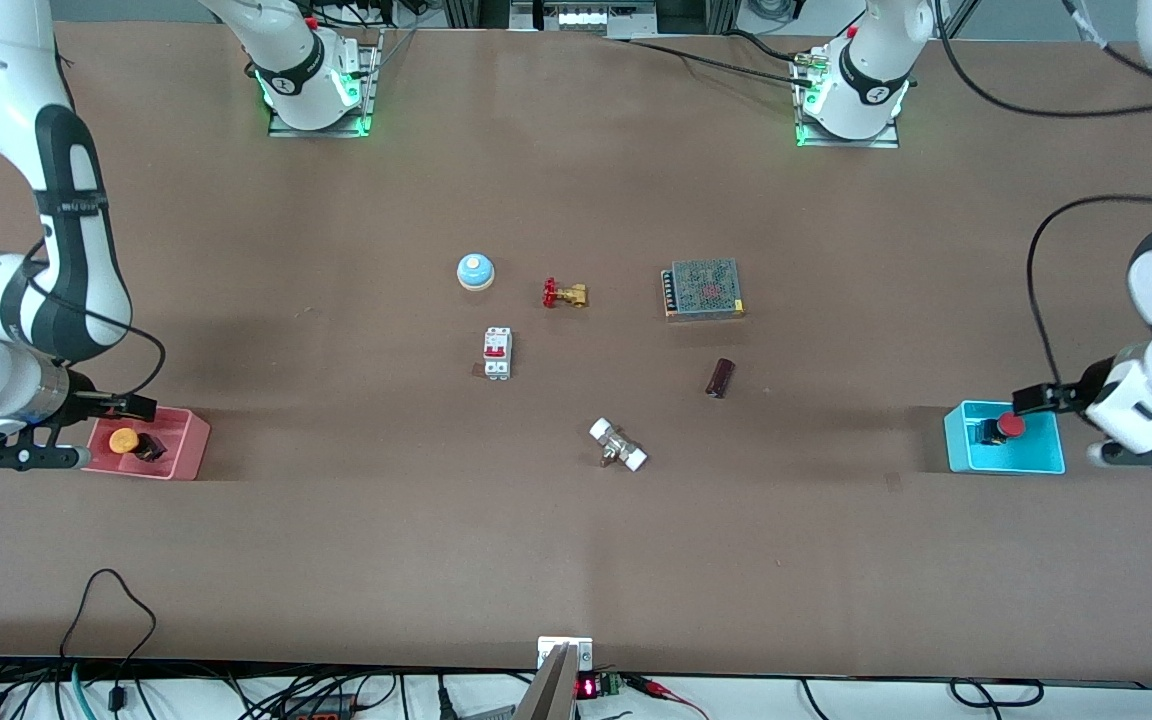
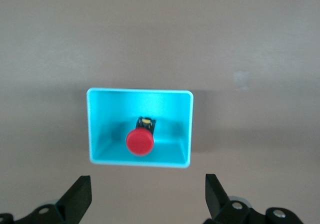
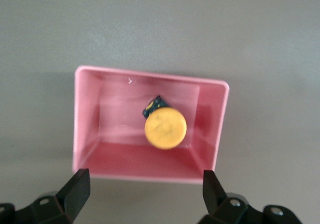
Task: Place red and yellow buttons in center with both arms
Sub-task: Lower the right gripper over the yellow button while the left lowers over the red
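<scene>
Red shows first at the left arm's end of the table, where the red button (image 1: 1010, 424) lies in the cyan bin (image 1: 966, 450); the yellow button (image 1: 124, 440) sits in the pink bin (image 1: 186, 450) at the right arm's end. From the front camera each arm's wrist covers part of its bin, and both pincers' fingers can be made out there. The wrist views supply the rest. In the left wrist view the left gripper (image 2: 148, 196) hangs over the edge of the cyan bin (image 2: 100, 134) with its fingers (image 2: 80, 196) spread wide and nothing between them, and the red button (image 2: 139, 141) leans inside on its black body, cap toward the camera. In the right wrist view the right gripper (image 3: 145, 194) is likewise wide apart and empty above the rim of the pink bin (image 3: 90, 149), with the yellow button (image 3: 166, 128) tilted on the bin floor. Only the front view shows the brown center of the table (image 1: 576, 520), well apart from both bins, and the parts scattered on it: a blue-and-white bell (image 1: 475, 271), a brass valve (image 1: 566, 293) beside it, a mesh-topped metal box (image 1: 703, 289), a white circuit breaker (image 1: 497, 353), a dark brown cylinder (image 1: 720, 377) and a white-capped fitting (image 1: 618, 444) nearest the camera.
</scene>
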You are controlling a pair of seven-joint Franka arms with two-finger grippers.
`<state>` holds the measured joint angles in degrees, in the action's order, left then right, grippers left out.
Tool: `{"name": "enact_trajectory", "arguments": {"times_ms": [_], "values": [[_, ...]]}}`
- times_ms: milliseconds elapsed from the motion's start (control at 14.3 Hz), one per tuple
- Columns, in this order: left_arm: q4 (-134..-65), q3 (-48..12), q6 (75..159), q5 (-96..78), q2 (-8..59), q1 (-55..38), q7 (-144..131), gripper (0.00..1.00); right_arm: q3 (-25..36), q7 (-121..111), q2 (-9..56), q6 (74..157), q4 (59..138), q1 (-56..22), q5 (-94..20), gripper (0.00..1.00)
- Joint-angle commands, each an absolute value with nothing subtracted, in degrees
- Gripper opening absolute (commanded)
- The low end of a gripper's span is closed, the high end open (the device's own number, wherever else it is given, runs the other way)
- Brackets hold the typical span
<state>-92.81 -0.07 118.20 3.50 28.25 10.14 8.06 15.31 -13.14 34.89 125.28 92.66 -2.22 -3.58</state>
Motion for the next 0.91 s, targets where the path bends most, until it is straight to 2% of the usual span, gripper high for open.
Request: {"name": "enact_trajectory", "arguments": {"times_ms": [0, 490, 559, 839], "values": [[-92.02, -0.26, 121.72, 4.39, 32.51, 11.51, 10.54, 1.00, 15.03, -15.38, 39.10, 125.42, 87.64, -1.67, -5.71, 1.00], [-92.37, -0.18, 124.01, 4.48, 36.82, 12.30, 13.09, 1.00, 14.94, -15.56, 41.92, 125.60, 85.08, -1.32, -5.80, 1.00], [-92.46, -0.18, 123.93, 4.48, 36.91, 12.30, 13.10, 0.96, 14.94, -15.90, 42.36, 125.60, 85.08, -1.32, -5.80, 1.00], [-92.46, 0.18, 123.84, 4.48, 37.00, 12.39, 13.01, 0.67, 14.77, -16.08, 43.42, 125.68, 85.08, -0.88, -5.98, 1.00]]}}
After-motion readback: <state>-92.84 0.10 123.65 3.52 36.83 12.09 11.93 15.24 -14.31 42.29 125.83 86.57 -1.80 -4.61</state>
